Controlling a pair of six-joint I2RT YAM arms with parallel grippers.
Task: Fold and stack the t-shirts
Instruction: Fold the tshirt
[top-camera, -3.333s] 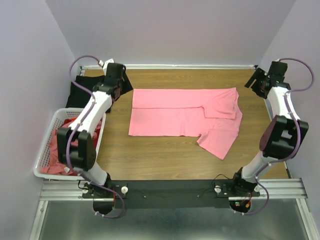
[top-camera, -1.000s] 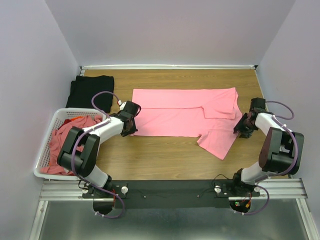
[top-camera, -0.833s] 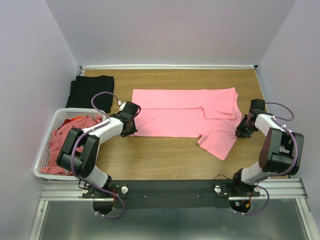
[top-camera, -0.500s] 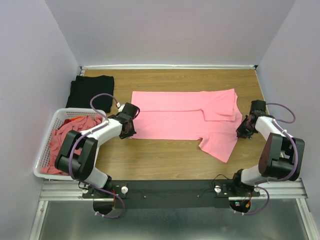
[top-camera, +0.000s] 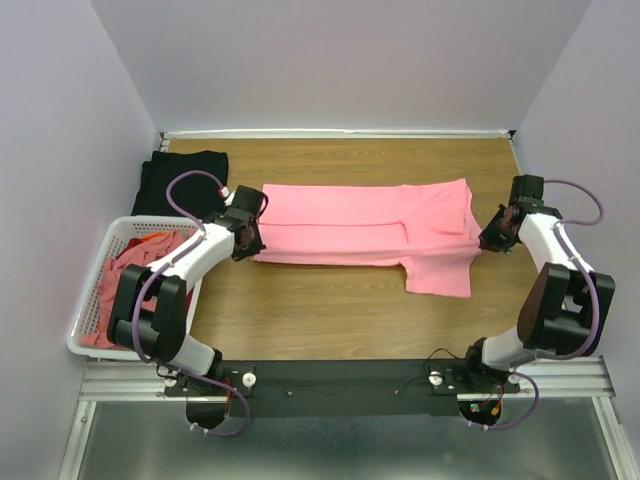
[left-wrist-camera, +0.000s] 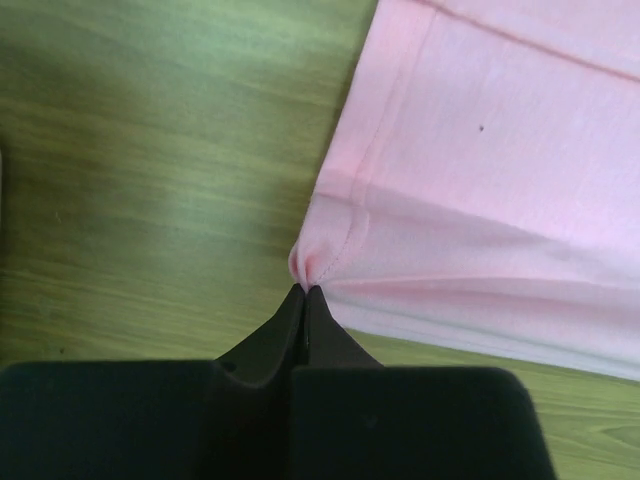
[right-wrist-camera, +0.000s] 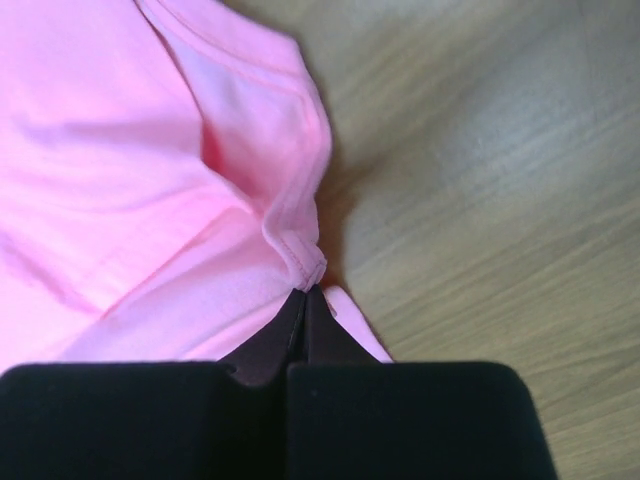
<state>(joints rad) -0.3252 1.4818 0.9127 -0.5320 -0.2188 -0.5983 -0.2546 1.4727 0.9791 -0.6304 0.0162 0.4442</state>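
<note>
Left arm: it reaches forward from its base past the right wall of the white basket (top-camera: 84, 318), forearm low. The left gripper (left-wrist-camera: 303, 291) sits at the left edge of the pink t-shirt (top-camera: 360, 226), its jaws pressed together on a small pinch of the hem, which puckers at the tips.

Right arm: the elbow stands up near the right table edge and the wrist turns inward. The right gripper (right-wrist-camera: 306, 291) is clamped on a fold of the same shirt's right edge, beside the sleeve.

The pink t-shirt lies spread lengthwise across the middle of the table (top-camera: 330, 315), drawn taut between the two grips, with one sleeve trailing toward the near side.

Hard to make out: in the top view both sets of fingertips are hidden under the wrist housings. The number of garments in the salmon and red heap (top-camera: 135, 268) in the basket cannot be told. A black t-shirt (top-camera: 178, 180) lies at the far left corner, its folds unreadable.

Surroundings: wood-grain tabletop, plain lilac walls (top-camera: 330, 60) on three sides, and a metal mounting rail (top-camera: 345, 377) at the near edge.
</note>
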